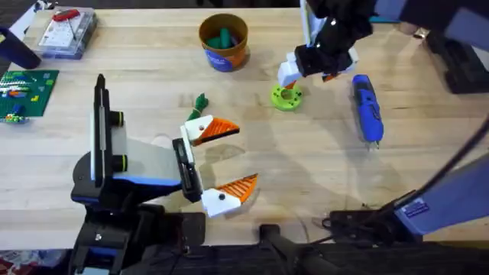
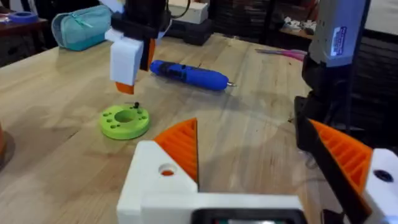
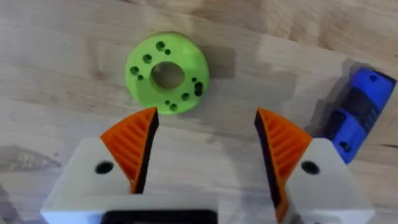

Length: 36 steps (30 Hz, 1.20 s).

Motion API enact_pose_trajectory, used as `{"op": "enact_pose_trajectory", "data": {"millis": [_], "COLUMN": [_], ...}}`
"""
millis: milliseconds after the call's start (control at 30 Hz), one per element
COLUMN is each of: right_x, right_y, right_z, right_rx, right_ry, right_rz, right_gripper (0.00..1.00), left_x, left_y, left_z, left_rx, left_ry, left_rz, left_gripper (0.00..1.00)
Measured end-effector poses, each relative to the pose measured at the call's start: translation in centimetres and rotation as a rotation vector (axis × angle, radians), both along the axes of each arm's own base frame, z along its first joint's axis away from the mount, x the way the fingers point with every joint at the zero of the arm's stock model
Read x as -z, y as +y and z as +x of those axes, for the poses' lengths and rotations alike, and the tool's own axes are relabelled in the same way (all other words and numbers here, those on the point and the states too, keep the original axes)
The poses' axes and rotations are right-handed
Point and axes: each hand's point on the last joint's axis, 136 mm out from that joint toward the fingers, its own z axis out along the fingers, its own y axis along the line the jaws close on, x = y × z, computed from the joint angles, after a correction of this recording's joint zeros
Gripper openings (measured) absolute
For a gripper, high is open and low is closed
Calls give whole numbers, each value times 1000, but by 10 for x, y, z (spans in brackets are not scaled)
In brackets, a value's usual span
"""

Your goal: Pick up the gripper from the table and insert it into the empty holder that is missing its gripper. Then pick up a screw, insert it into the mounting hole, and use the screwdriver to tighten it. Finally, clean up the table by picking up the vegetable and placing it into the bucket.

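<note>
From the near edge of the pale wooden counter (image 1: 321, 164) my left tool (image 1: 225, 160) sits spread wide and empty, while farther in my right tool (image 3: 205, 143), also wide, hovers over the lime-green holed disc (image 3: 166, 73), so I judge the screw step underway, next fetching the blue pen-shaped screwdriver (image 1: 366, 107) lying beside it, bit toward me.

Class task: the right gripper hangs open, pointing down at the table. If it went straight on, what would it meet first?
Probably the lime-green disc: the right gripper has it just ahead of its fingers, though depth is uncertain.
</note>
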Motion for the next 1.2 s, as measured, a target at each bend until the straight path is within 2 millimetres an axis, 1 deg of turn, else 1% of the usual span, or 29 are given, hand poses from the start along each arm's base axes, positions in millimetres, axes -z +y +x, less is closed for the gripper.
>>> {"op": "enact_pose_trajectory", "data": {"millis": [100,233,333,500,533,667,767,833,900,1067,1133,1200], "right_x": [9,20,32,47,48,47,47,47,47,47,47,47], "right_y": [1,4,-2,-8,-8,-1,1,1,1,1,1,1], "right_z": [5,3,-7,-17,-16,-3,1,1,1,1,1,1], "right_rx": [7,11,22,16,10,-9,-14,-17,-21,-24,-25,-25], "right_ry": [6,14,59,91,88,34,16,16,18,17,17,18], "right_rz": [1,30,35,31,35,58,65,64,65,65,65,65], "right_gripper": [920,917,907,890,880,867,843,802,731,623,591,583], "left_x": [0,0,0,0,0,0,0,0,0,0,0,0], "left_y": [0,0,0,0,0,0,0,0,0,0,0,0], "left_z": [0,0,0,0,0,0,0,0,0,0,0,0], "left_rx": [0,0,0,0,0,0,0,0,0,0,0,0], "left_ry": [0,0,0,0,0,0,0,0,0,0,0,0], "left_rz": [0,0,0,0,0,0,0,0,0,0,0,0], "left_gripper": [992,992,992,992,992,992,992,992,992,992,992,992]}}
